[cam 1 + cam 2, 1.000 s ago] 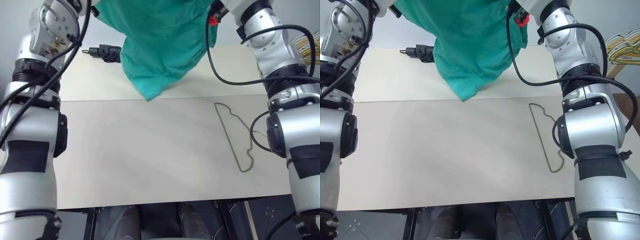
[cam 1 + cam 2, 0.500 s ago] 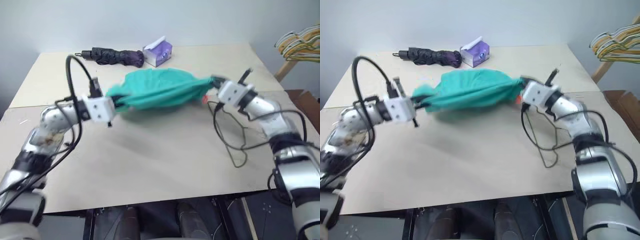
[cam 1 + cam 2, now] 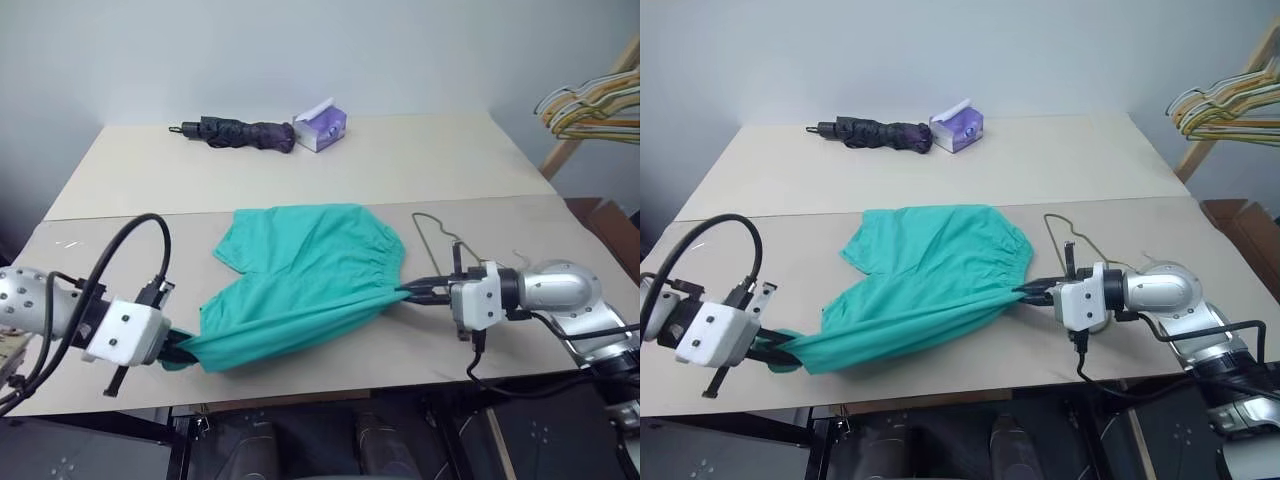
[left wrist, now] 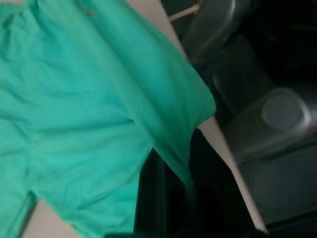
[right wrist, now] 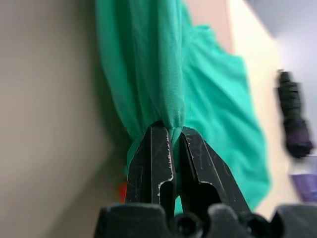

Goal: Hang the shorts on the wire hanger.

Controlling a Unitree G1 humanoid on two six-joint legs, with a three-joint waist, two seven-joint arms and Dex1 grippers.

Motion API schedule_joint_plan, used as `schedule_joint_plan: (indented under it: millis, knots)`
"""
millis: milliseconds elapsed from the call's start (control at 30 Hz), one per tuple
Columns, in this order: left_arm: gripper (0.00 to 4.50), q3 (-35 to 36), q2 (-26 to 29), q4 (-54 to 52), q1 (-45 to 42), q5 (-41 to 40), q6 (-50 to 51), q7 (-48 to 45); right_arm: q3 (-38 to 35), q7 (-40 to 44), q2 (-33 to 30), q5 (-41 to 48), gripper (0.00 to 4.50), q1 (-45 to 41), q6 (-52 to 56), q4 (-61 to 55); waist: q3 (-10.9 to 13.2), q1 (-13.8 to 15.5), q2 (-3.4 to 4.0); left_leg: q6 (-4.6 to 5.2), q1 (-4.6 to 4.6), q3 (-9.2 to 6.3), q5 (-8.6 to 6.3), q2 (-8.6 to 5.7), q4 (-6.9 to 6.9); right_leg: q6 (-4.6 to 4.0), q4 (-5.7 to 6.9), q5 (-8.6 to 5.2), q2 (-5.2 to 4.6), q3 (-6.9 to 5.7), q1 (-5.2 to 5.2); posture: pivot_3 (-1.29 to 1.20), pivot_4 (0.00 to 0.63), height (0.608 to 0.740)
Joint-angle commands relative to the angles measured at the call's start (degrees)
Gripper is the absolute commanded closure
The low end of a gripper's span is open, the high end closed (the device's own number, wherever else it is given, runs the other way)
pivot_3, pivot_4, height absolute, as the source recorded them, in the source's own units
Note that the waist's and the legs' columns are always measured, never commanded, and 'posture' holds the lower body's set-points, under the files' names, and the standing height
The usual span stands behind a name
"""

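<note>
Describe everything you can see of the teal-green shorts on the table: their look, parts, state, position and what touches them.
The shorts are teal-green soft cloth with a gathered elastic waistband. They lie spread and rumpled on the near part of the beige table, stretched between the grippers. The left gripper pinches one end at the table's front edge; the right gripper is shut on a bunched fold at the other end. The wire hanger lies just beyond the waistband, beside the shorts; whether they touch is unclear.

Both arms low and outstretched, left claw seemingly clamped tight, right claw pinched closed.
</note>
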Motion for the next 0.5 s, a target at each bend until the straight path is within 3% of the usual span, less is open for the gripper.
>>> schedule_joint_plan:
  millis: [33,167,300,400,500]
  knots:
    - [4.49,3.1,-0.5,0.8,-0.3,0.3,1.8,-2.5,-4.9,5.7,-5.7,6.3,4.50,0.6,11.9,-3.6,0.0,0.6,0.01,0.06,-0.19,0.00,-0.04,0.00,0.02,0.06,0.04,0.00,0.02,0.00,-0.17,0.03,0.126,0.740]
    - [4.49,1.4,-2.2,3.9,-5.1,0.9,3.3,-3.7,-5.9,11.3,-9.7,15.7,4.50,-2.2,28.7,-9.8,0.0,0.9,0.02,0.23,-0.76,-0.06,-0.14,0.04,0.14,0.48,0.27,0.15,0.11,-0.03,-0.75,0.03,0.121,0.740]
    - [4.49,-6.4,-7.8,14.5,-21.5,5.7,4.6,-6.3,-3.7,17.0,-7.6,19.2,4.50,-13.3,42.5,-7.8,0.0,0.9,0.08,0.24,-0.76,-0.07,-0.14,0.04,0.27,0.15,0.28,0.02,0.15,-0.04,-0.75,0.03,0.106,0.740]
    - [4.49,-12.6,-15.5,27.8,-37.6,13.0,2.4,-7.9,-0.1,20.1,-1.6,14.0,4.50,-23.8,44.0,1.7,-0.2,1.0,0.07,0.25,-0.75,-0.15,-0.13,0.05,0.53,0.12,0.22,0.24,0.27,-0.05,-0.61,0.04,0.086,0.740]
    - [4.49,-17.7,-22.7,45.2,-54.8,26.2,-3.3,-0.3,3.3,11.9,6.7,-0.5,4.50,-35.5,33.0,20.2,-0.6,0.9,-0.28,0.29,-0.78,-0.24,-0.09,0.05,0.68,0.60,0.22,0.57,0.31,-0.10,-0.54,0.04,0.066,0.740]
